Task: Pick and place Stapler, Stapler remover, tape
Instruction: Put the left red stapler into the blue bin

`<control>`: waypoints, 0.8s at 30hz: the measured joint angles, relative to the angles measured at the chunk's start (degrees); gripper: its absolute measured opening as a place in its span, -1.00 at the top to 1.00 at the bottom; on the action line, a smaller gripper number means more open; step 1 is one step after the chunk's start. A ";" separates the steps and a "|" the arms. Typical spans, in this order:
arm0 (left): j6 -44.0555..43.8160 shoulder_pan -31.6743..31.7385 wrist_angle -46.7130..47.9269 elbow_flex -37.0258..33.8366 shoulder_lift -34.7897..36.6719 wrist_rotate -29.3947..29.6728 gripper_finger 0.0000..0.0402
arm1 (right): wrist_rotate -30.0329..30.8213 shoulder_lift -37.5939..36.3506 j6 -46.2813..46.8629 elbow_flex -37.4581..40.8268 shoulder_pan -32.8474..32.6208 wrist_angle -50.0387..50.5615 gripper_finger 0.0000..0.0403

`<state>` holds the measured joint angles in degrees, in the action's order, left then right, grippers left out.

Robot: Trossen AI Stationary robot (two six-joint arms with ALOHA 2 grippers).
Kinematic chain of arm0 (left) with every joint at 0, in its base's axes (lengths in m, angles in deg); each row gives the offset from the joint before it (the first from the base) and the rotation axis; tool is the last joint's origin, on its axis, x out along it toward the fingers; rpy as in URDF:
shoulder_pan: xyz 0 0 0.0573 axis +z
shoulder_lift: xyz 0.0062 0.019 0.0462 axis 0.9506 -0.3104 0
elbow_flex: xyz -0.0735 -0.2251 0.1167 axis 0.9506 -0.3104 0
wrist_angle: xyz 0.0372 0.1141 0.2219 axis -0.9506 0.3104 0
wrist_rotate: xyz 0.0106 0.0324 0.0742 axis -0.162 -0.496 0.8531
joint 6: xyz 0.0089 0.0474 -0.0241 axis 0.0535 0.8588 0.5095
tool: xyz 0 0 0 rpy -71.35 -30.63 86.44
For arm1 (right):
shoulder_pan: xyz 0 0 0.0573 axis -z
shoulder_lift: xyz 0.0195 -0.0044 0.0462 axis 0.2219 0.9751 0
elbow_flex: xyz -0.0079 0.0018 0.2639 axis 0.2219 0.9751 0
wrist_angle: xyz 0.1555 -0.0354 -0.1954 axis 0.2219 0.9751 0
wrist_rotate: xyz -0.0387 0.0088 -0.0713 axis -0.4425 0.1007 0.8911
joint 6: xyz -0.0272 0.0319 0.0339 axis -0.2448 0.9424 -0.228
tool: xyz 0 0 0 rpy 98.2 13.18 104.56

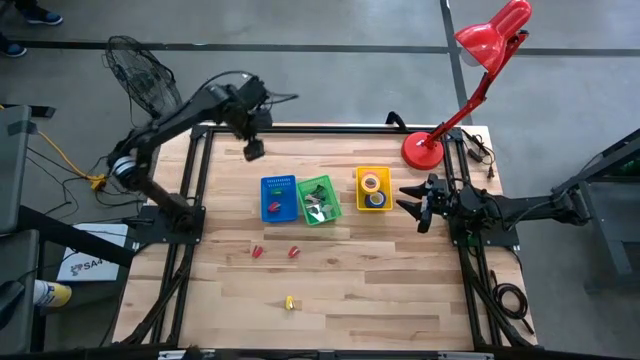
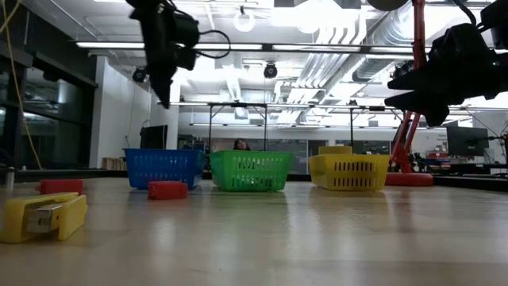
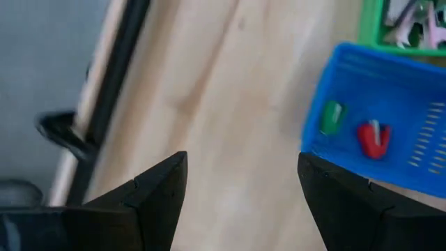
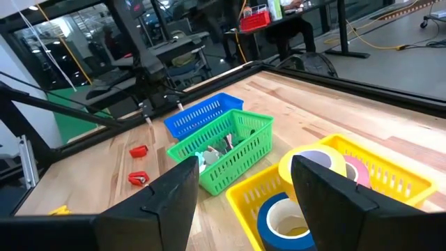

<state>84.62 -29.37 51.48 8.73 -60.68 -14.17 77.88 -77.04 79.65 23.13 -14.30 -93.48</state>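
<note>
Three small bins stand in a row at mid table: blue (image 1: pixel 279 198), green (image 1: pixel 318 200) and yellow (image 1: pixel 373 189). The yellow bin holds tape rolls: yellow (image 4: pixel 313 162), blue (image 4: pixel 284 217) and pink (image 4: pixel 357 171). The blue bin holds a red (image 3: pixel 374 139) and a green (image 3: pixel 332 116) small stapler. Two small red staplers (image 1: pixel 257 251), (image 1: pixel 293 252) and a yellow one (image 1: pixel 289 302) lie flat on the table nearer the front. My left gripper (image 1: pixel 253 150) hangs open and empty, high above the far left of the table. My right gripper (image 1: pixel 412 200) is open and empty just right of the yellow bin.
The green bin holds pale staple removers (image 4: pixel 221 148). A red desk lamp (image 1: pixel 428 148) stands at the far right corner. Black frame rails (image 1: pixel 195 180) run along both sides of the table. Bare wood lies around the loose staplers in the near half.
</note>
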 joint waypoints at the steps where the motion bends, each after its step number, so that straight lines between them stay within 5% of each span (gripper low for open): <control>1: -2.21 -0.89 -0.42 -2.34 2.10 0.73 -0.34 | 0.02 0.00 0.01 0.00 0.00 0.00 -0.09; 13: -40.08 -24.34 -1.87 -26.88 23.26 3.81 -0.34 | 0.00 0.00 0.00 -0.02 0.00 -0.17 -0.09; 24: -60.78 -52.06 -2.17 -31.54 23.95 4.40 -0.34 | 0.00 0.01 0.00 -0.02 0.00 -0.16 -0.09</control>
<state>23.84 -81.43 49.31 -22.81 -36.73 -9.77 77.88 -77.03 79.64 23.10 -14.30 -93.64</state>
